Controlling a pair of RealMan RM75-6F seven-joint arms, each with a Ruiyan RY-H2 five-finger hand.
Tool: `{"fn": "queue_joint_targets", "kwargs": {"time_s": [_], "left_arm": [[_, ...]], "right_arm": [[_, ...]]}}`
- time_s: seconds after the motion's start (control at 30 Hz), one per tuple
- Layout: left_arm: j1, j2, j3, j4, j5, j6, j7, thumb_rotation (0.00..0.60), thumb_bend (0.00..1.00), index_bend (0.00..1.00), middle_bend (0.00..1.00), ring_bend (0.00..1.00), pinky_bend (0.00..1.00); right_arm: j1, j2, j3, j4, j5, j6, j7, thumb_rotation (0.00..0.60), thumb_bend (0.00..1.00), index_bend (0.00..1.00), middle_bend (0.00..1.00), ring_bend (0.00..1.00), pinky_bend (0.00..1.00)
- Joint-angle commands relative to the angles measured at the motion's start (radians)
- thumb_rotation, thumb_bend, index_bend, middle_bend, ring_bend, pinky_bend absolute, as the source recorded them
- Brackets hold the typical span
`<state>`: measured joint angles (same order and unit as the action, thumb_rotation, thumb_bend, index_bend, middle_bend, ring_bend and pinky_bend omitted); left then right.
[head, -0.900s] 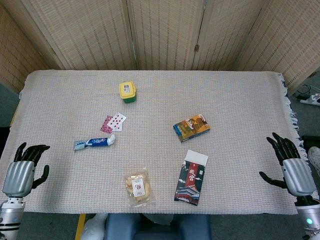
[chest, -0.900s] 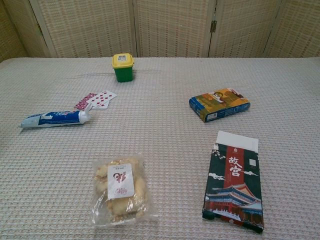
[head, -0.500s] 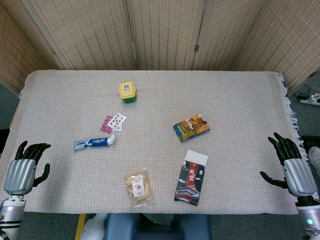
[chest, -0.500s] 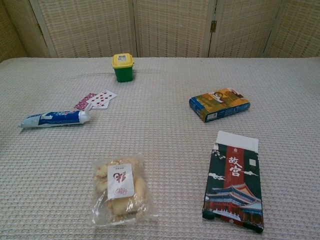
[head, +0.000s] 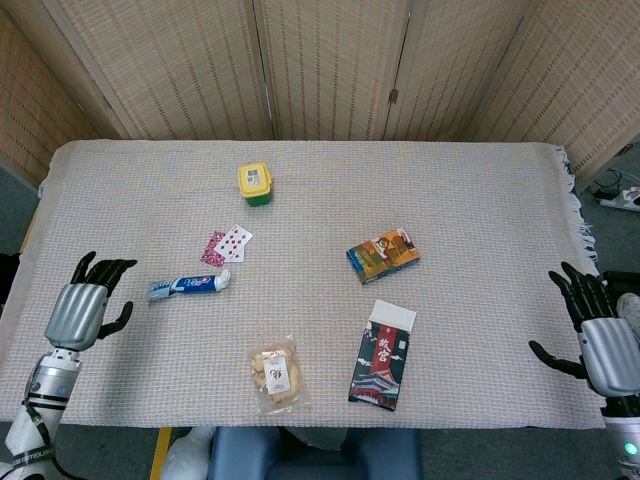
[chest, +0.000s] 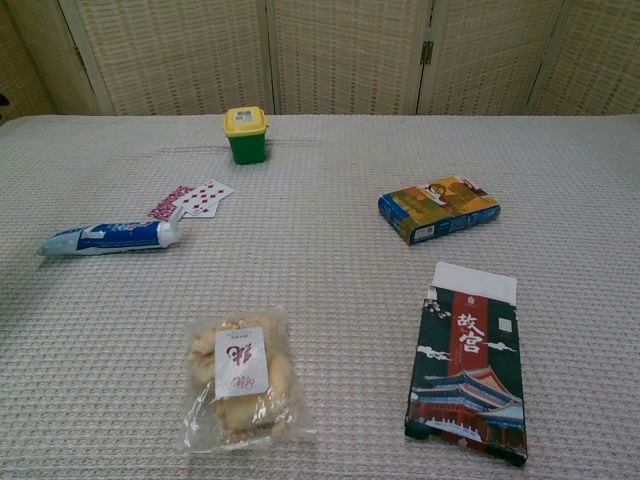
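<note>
Hands show only in the head view; the chest view has neither. Left hand (head: 85, 303) hovers over the left part of the table (head: 480, 200), fingers spread, holding nothing, its forearm cut off at the bottom edge. Toothpaste (head: 189, 285) lies just right of it, not touching, cap end toward the cards (head: 228, 243). Right hand (head: 598, 335) hovers over the table's right edge, fingers spread, empty, wrist cut off at the frame corner. Print on the toothpaste is too small to read in both views. Chest view shows the green body of the tub (chest: 246, 135); from the head view mostly its yellow lid shows. Snack bag (chest: 238, 378), dark box (chest: 469, 361) and colourful box (chest: 439, 208) lie apart from each other nearer the middle.
</note>
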<state>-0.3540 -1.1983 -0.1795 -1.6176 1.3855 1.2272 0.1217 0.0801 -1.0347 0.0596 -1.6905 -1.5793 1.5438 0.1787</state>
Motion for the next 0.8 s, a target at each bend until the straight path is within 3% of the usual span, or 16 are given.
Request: {"fn": "queue_joint_targets", "kwargs": {"time_s": [0.03,0.33,0.8], "left_arm": [[-0.08,-0.046,-0.027,0.051,-0.059,-0.101,0.017,0.6,0.43,0.19,0.24,0.19,0.04],[-0.194,-0.179,-0.036,0.147,-0.139,-0.215,0.105,0.6,0.38,0.18,0.24,0.19,0.04],[-0.281,-0.342,-0.018,0.307,-0.226,-0.284,0.186,0.6,0.36,0.16,0.24,0.19,0.04]], "right_arm": [[-0.001,0.0,0.0,0.0,-0.001,0.0,0.0,0.6,0.26,0.0,0.0,0.0,0.0],[-0.003,0.001,-0.002,-0.005,0.001,-0.003,-0.005,0.6,0.26,0.0,0.0,0.0,0.0],[-0.006,0.0,-0.001,-0.001,0.012,-0.01,-0.001,0.6,0.26,0.0,0.0,0.0,0.0]]}}
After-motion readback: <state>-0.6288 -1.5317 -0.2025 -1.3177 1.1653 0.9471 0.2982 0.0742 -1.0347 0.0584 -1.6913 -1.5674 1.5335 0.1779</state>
